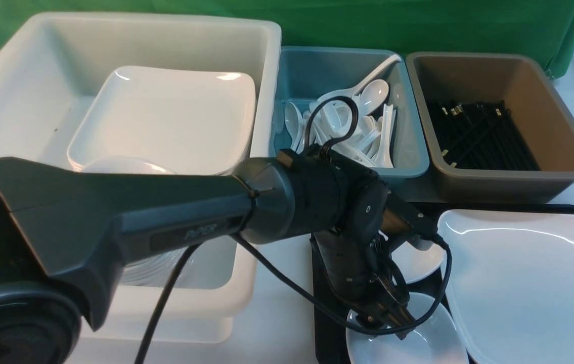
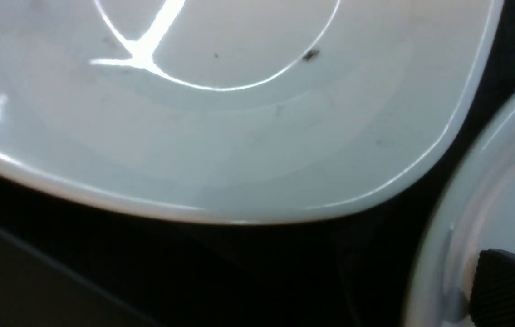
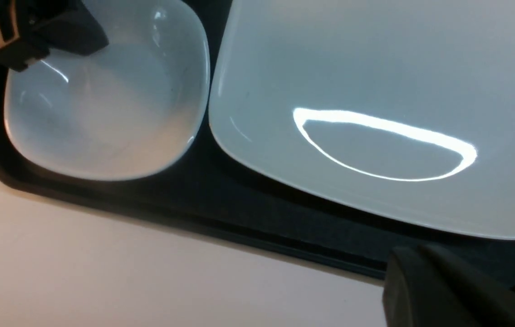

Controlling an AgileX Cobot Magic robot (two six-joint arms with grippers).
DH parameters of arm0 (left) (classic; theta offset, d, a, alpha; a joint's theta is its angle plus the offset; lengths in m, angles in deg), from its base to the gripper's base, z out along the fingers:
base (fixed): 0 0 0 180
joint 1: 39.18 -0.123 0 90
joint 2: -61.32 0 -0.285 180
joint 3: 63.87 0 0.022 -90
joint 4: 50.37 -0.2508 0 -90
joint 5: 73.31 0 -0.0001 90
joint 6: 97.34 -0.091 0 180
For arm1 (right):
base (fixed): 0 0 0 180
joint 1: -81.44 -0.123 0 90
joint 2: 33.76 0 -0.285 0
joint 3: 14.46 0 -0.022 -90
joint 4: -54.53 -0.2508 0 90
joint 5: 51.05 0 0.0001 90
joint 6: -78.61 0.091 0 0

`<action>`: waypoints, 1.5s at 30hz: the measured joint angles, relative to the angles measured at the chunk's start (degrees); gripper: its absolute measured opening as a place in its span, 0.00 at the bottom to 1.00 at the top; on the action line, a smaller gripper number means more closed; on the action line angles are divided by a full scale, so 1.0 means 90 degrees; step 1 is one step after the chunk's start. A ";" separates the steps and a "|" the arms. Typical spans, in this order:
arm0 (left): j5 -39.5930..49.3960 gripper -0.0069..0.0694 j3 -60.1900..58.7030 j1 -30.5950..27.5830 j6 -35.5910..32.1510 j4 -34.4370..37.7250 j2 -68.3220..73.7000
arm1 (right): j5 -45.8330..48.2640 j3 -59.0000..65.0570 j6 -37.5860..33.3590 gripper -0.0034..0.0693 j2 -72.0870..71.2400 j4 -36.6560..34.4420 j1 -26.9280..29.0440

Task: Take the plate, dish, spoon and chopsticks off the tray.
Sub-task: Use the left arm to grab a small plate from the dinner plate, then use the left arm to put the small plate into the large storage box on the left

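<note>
The black tray (image 1: 323,308) holds the large white plate (image 1: 529,288) on its right and two small white dishes on its left. My left gripper (image 1: 390,318) hangs open over the far-left rim of the near dish (image 1: 418,346). In the left wrist view one finger pad (image 2: 507,290) stands inside that dish (image 2: 502,181). The second dish (image 1: 421,263) sits just beyond it. My right gripper (image 3: 414,261) is shut and empty, above the tray's near edge (image 3: 239,213) beside the plate (image 3: 375,68). No spoon or chopsticks show on the visible part of the tray.
A big white tub (image 1: 13,101) with stacked plates stands at the back left. Beside it are a blue-grey bin (image 1: 408,151) of several white spoons and a brown tub (image 1: 565,141) of black chopsticks. My left arm (image 1: 165,212) stretches across the front of the white tub.
</note>
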 joint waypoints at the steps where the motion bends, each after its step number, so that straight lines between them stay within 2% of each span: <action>1: 0.0000 0.59 0.0008 0.0000 0.0000 0.0028 0.0006 | -0.0014 0.0000 0.0000 0.07 0.0000 0.0000 0.0000; 4: 0.0006 0.52 0.0008 0.0007 0.0000 0.0092 0.0022 | -0.0036 0.0000 0.0000 0.07 0.0000 0.0000 0.0000; 7: 0.0030 0.38 0.0043 0.0014 0.0023 0.0189 0.0027 | -0.0068 0.0000 -0.0139 0.07 0.0000 -0.0059 0.0000; 11: 0.0064 0.35 0.0076 0.0009 0.0030 0.0245 0.0002 | -0.0138 0.0000 -0.0542 0.07 0.0000 -0.0414 0.0000; 14: 0.0122 0.35 0.0083 0.0009 0.0036 0.0243 -0.0036 | -0.0308 0.0000 -0.1190 0.07 0.0000 -0.1134 0.0000; 16: 0.0294 0.32 0.0157 0.0009 0.0036 0.0176 -0.0107 | -0.0436 0.0000 -0.1918 0.07 0.0000 -0.1766 0.0000; 17: 0.0294 0.32 0.0157 0.0009 0.0036 0.0169 -0.0117 | -0.0439 0.0000 -0.1918 0.07 0.0000 -0.1828 0.0000; 20: 0.0681 0.19 0.0414 0.0009 0.0036 0.0120 -0.0391 | -0.0471 0.0000 -0.2951 0.07 0.0000 -0.2837 0.0000; 22: 0.0846 0.15 0.0556 0.0009 0.0030 0.0086 -0.0518 | -0.0518 0.0000 -0.3166 0.07 0.0000 -0.3159 0.0000; 34: 0.1630 0.13 0.1123 -0.0025 0.0030 -0.0065 -0.0968 | -0.0583 -0.0405 -0.3634 0.07 0.0000 -0.3613 0.0000; 39: 0.2157 0.13 0.1696 -0.0608 0.0162 0.0124 -0.1408 | -0.0456 -0.1280 -0.4168 0.07 0.0185 -0.4450 0.0000; 42: 0.2182 0.13 0.1829 -0.1033 0.0234 0.0359 -0.1789 | -0.0427 -0.1660 -0.4230 0.07 0.0394 -0.4622 0.0000; 43: 0.2231 0.13 0.1858 -0.1495 0.0287 0.0588 -0.2238 | -0.0399 -0.1976 -0.4277 0.07 0.0646 -0.4683 0.0000; 45: 0.2302 0.13 0.1858 -0.1953 0.0370 0.0671 -0.2560 | -0.0311 -0.2202 -0.4308 0.07 0.0862 -0.4711 0.0000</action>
